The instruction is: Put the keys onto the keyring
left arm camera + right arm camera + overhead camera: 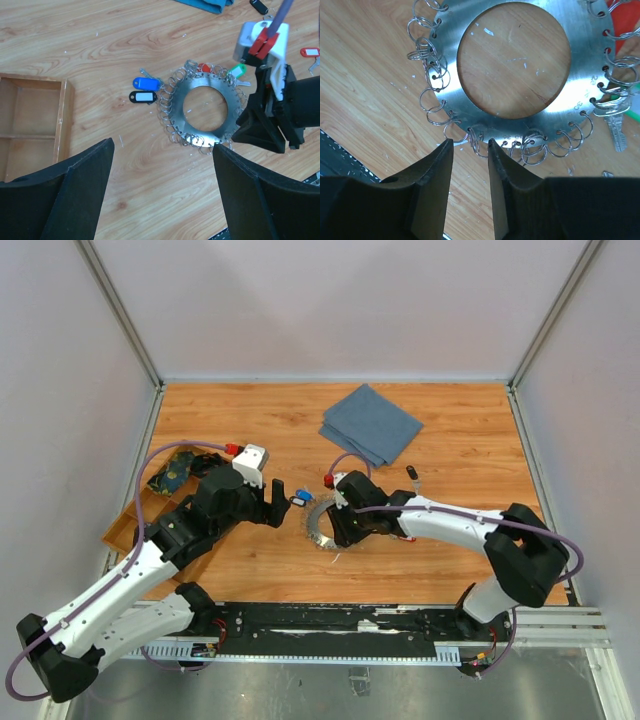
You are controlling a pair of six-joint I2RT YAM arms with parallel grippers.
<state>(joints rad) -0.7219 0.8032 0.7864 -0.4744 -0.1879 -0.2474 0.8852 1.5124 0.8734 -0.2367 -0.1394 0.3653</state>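
Note:
The keyring [322,523] [176,114] [580,85] is a flat silvery disc with an open centre and small wire loops round its rim, lying on the wooden table. Blue [145,83] and black [142,96] tagged keys lie just left of it. Red [204,67] and green [238,70] keys sit at its far edge. My right gripper [470,141] [340,527] stands at the ring's near rim, jaws narrowly apart either side of one wire loop. My left gripper [163,144] [283,508] hovers wide open, left of the ring, holding nothing.
A folded blue cloth [370,425] lies at the back. A wooden tray [125,530] [31,125] sits at the left edge with a patterned pouch [172,472] inside it. A black key [412,473] [258,6] and a red-tagged one [310,51] lie right of the ring.

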